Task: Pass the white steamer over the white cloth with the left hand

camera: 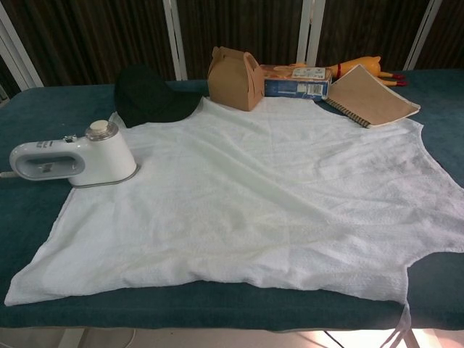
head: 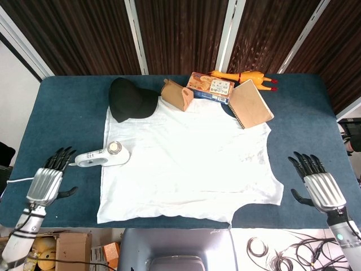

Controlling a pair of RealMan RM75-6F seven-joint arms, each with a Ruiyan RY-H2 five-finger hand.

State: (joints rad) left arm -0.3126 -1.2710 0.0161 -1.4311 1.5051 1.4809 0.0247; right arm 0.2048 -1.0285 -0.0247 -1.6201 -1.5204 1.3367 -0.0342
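The white steamer stands on the left edge of the white cloth, its handle pointing left off the cloth. My left hand is open near the table's front left corner, apart from the steamer's handle, and holds nothing. My right hand is open at the front right, beside the cloth's right edge. The chest view shows neither hand.
Along the cloth's far edge lie a black cap, a brown paper box, a printed carton, a rubber chicken and a brown notebook. The steamer's white cord trails off the left table edge.
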